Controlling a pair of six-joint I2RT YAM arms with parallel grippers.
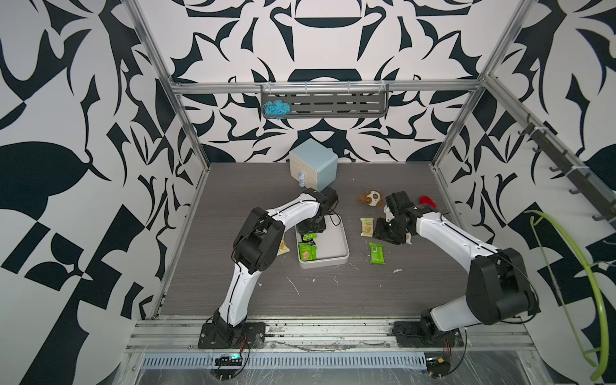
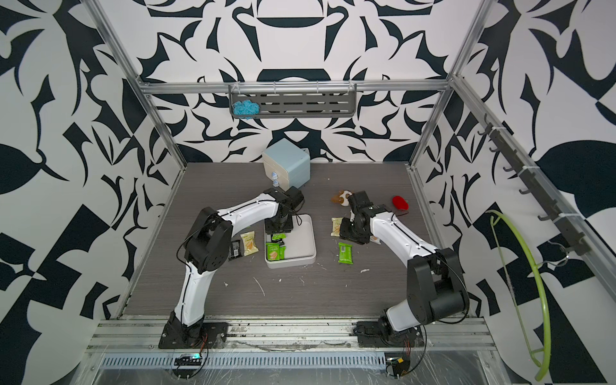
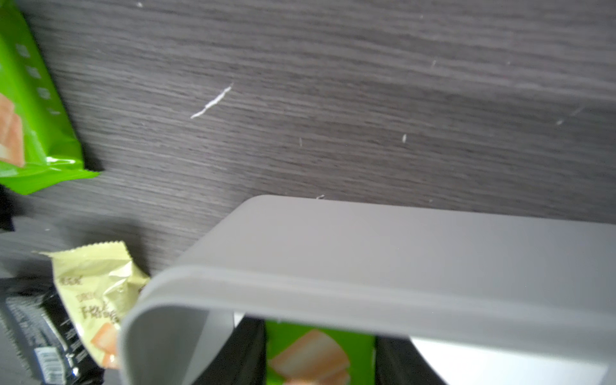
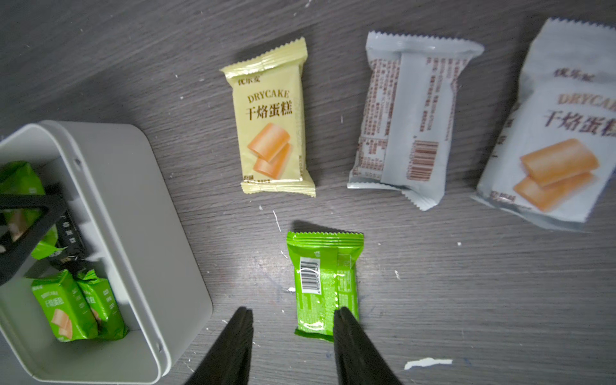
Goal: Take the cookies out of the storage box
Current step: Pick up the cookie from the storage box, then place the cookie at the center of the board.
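Left claw (image 3: 318,330) is sitting low inside the storage box (image 3: 366,266), fingers (image 3: 250,353) flanking a green cookie packet (image 3: 316,360) lying directly between them; clamped or not, cannot tell. Right claw (image 4: 293,311) is hanging part-open, empty, farther off over the surface (image 4: 133,66).

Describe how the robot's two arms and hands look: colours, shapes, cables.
The left arm and right arm have smooth white shells between bulky black joints, with thin black cables along the shells. Each stands on a black base plate. The left hand and right hand are black, with tapering fingers.
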